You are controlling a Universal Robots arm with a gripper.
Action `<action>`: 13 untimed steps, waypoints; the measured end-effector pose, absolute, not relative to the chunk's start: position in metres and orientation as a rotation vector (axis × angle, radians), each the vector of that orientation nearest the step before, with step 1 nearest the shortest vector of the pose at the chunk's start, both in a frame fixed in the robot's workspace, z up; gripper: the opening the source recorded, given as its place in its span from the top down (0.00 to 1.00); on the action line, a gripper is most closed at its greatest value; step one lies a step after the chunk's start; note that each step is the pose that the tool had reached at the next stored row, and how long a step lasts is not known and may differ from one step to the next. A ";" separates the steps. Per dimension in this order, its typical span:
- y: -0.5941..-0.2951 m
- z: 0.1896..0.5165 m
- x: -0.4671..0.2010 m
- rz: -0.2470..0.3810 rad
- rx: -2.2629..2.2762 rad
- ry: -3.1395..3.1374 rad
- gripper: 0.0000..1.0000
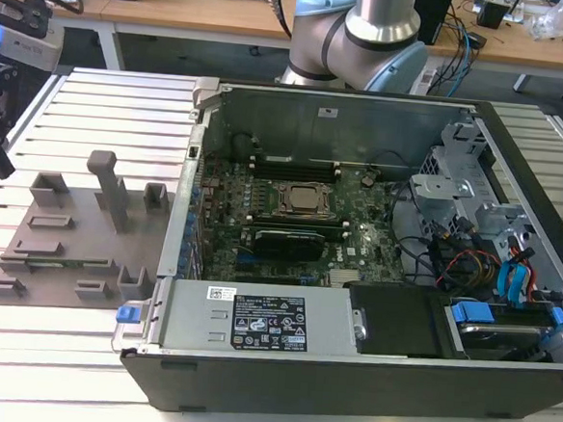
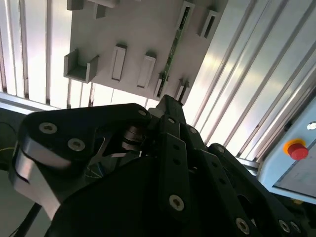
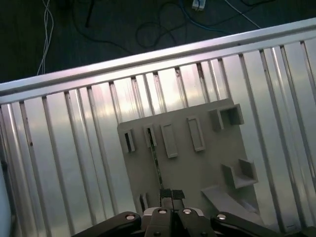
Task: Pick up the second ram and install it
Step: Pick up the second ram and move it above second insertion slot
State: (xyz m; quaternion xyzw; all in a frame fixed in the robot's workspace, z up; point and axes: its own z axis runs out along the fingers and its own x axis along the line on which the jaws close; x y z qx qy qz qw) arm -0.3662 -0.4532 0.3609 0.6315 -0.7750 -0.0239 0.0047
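**Fingers poised above the second ram on its holder plate**

In the first wrist view the gripper (image 3: 171,194) hangs over a grey holder plate (image 3: 197,168) that lies on the slatted metal surface (image 1: 78,351). Its fingers (image 3: 165,193) are drawn together with nothing between them. The second ram (image 3: 155,160), a thin green stick, stands on edge along the plate in two small end blocks. The fingertips are still well above it. In the exterior view the plate sits at the exterior view's left, just beside the open computer case (image 1: 346,394). The motherboard (image 1: 356,250) is exposed inside the case.
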 end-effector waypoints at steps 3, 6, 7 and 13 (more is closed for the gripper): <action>-0.453 0.361 -0.366 -0.075 2.025 -2.387 0.90; -0.453 0.361 -0.366 -0.074 2.062 -2.355 0.90; -0.453 0.361 -0.366 -0.074 2.078 -2.340 0.90; -0.453 0.361 -0.366 -0.073 2.218 -2.204 0.90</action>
